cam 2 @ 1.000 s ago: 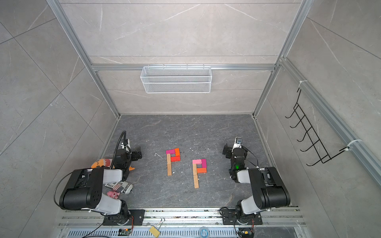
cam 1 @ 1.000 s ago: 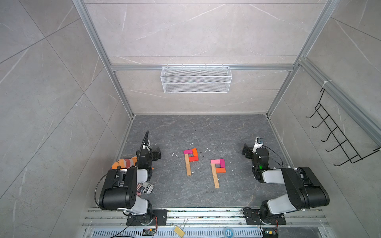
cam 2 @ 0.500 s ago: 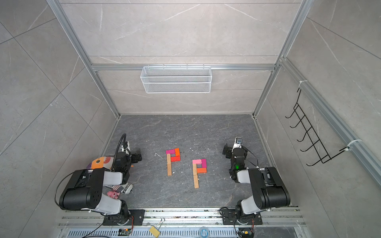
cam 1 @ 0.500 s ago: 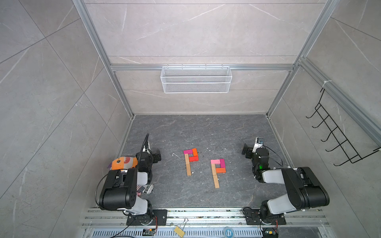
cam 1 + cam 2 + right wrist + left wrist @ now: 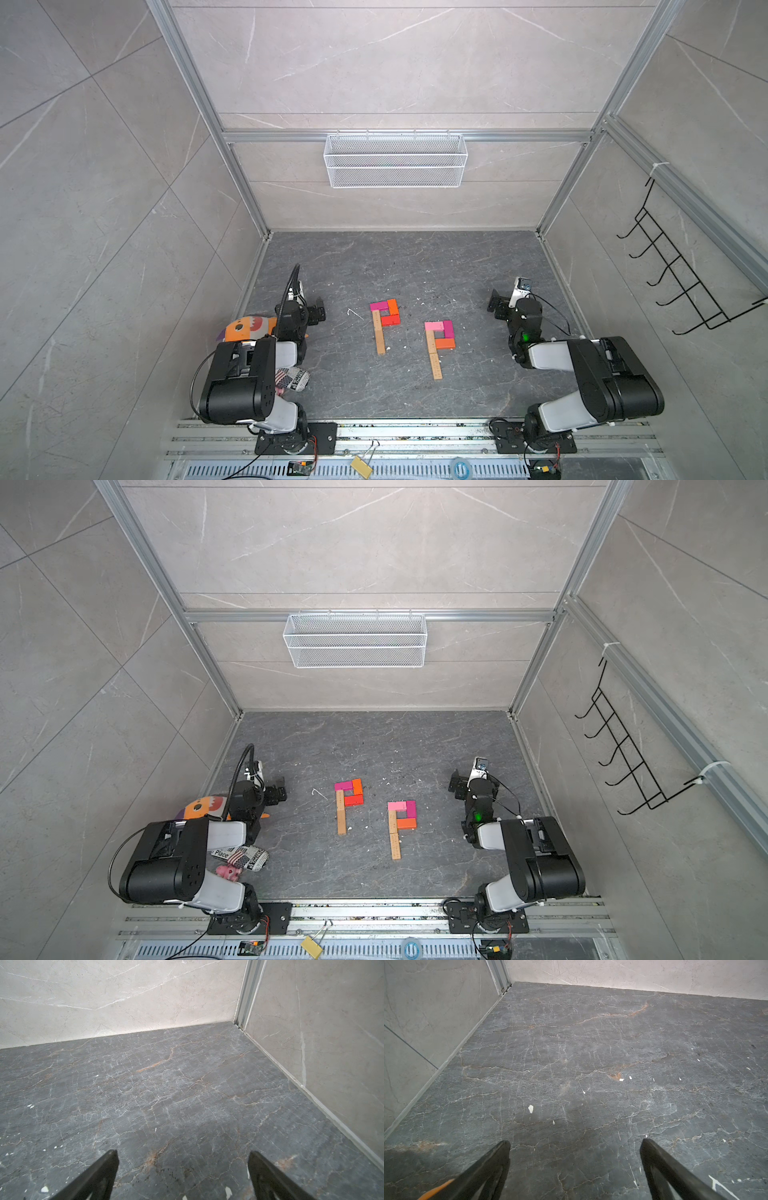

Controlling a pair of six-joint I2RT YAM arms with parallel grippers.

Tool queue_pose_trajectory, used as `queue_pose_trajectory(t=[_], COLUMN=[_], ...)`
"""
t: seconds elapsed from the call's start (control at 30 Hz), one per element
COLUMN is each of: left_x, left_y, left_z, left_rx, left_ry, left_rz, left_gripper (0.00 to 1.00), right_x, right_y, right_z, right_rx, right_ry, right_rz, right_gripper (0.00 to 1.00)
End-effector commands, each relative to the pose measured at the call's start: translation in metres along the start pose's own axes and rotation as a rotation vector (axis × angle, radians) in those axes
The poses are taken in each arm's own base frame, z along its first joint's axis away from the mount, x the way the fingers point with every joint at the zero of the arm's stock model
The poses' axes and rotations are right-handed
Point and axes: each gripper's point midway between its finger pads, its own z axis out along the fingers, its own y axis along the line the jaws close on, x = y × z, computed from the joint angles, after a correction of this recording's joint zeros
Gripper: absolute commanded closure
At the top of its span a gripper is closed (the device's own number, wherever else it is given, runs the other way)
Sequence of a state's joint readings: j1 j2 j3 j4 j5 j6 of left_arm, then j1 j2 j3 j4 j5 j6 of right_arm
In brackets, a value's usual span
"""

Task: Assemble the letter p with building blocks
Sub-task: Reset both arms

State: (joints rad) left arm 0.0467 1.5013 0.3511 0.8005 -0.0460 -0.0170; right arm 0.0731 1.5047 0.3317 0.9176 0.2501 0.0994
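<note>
The floor (image 5: 415,266) looks the same as a second ago: no block has shifted on it. My left arm stands where it was, but the fish (image 5: 245,328), which lies just behind my left pincer (image 5: 316,315), has turned. My right pincer (image 5: 496,305) has not moved. Both pincers are spread fully apart and hold nothing. In both wrist views there is only bare floor between the fingertips (image 5: 503,1146).

Between the two pincers two P figures lie flat. The left P (image 5: 379,334), on the inner side of my left pincer, has a tan stem and a loop of magenta, orange and red blocks. The right P (image 5: 432,351), on the inner side of my right pincer, has a longer tan stem and a loop of pink, magenta and orange. Each P is well apart from its pincer, and the two do not touch each other. I see no loose block. So I judge that the letter is done and my arms are only resting.

For moving, the floor ahead of both pincers is open up to the back wall. A side wall (image 5: 436,1012) stands near the outer side of each pincer. Any sweep inward would go toward the figures and could push them out of shape. Only small white crumbs (image 5: 530,1108) lie ahead of my left pincer.
</note>
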Motion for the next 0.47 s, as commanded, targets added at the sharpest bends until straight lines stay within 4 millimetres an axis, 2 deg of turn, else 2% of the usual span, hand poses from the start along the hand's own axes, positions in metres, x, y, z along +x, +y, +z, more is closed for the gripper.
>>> queue_pose_trajectory(t=[0.0, 0.17, 0.27, 0.43], left_x=[-0.015, -0.015, -0.015, -0.015], left_y=[0.0, 0.0, 0.0, -0.001], left_z=[0.001, 0.001, 0.001, 0.001], left_rx=[0.008, 0.009, 0.009, 0.009], left_ry=[-0.042, -0.041, -0.041, -0.042], left_rz=[0.013, 0.013, 0.014, 0.014], left_gripper=[0.0, 0.0, 0.0, 0.0], right_x=[-0.001, -0.001, 0.001, 0.0], right_y=[-0.001, -0.002, 0.008, 0.008], right_z=[-0.001, -0.001, 0.002, 0.001], right_rx=[0.01, 0.014, -0.057, -0.076], right_ry=[-0.011, -0.009, 0.007, 0.003], right_rz=[-0.018, -0.009, -0.027, -0.023], right_gripper=[0.0, 0.0, 0.0, 0.0])
